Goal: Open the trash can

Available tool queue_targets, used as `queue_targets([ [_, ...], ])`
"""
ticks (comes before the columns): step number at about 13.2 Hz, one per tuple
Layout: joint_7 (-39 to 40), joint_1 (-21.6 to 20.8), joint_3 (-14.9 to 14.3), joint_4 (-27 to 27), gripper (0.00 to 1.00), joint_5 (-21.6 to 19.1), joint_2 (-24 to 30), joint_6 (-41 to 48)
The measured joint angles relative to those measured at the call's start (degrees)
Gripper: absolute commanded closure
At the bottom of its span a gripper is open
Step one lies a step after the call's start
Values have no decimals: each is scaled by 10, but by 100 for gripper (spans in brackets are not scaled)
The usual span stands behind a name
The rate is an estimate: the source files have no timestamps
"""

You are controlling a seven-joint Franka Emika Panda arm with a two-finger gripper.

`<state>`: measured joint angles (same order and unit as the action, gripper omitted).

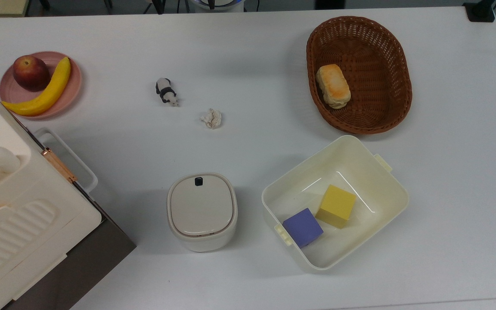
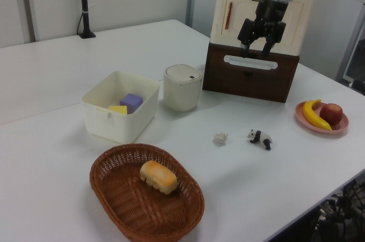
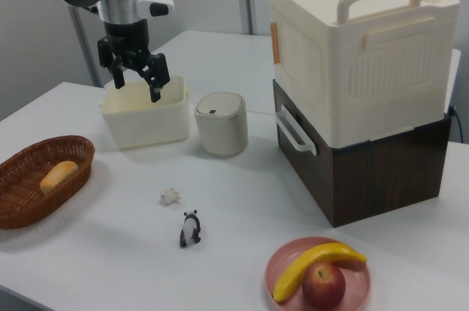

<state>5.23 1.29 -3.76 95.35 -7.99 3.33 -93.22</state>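
Note:
The trash can (image 1: pixel 202 211) (image 2: pixel 182 87) (image 3: pixel 220 124) is a small cream-white bin standing to the left of the cream tub in the top view. Its flat beige lid lies shut, with a black button (image 1: pixel 198 181) at the lid's far edge. My gripper (image 2: pixel 255 48) (image 3: pixel 136 85) hangs open and empty, well above the table. In the right view it is up and to the left of the bin, in front of the cream tub. In the left view it is up and to the right of the bin, in front of the big appliance.
A cream tub (image 1: pixel 351 155) holding a yellow and a purple cube stands close beside the bin. A wicker basket (image 1: pixel 377 64) holds a bread roll. A toy panda (image 1: pixel 167 91), a paper ball (image 1: pixel 212 118), a fruit plate (image 1: pixel 75 86) and a tall cream appliance (image 1: pixel 15 215) share the table.

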Motion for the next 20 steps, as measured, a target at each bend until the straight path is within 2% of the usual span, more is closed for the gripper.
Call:
queue_targets([
  [11, 0, 1, 0, 0, 0, 0, 0, 0],
  [12, 0, 1, 0, 0, 7, 0, 0, 0],
  [13, 0, 1, 0, 0, 38, 0, 0, 0],
  [14, -1, 1, 0, 0, 77, 0, 0, 0],
  [15, -7, 1, 0, 0, 99, 0, 0, 0],
  [20, -11, 1, 0, 0, 100, 0, -2, -13],
])
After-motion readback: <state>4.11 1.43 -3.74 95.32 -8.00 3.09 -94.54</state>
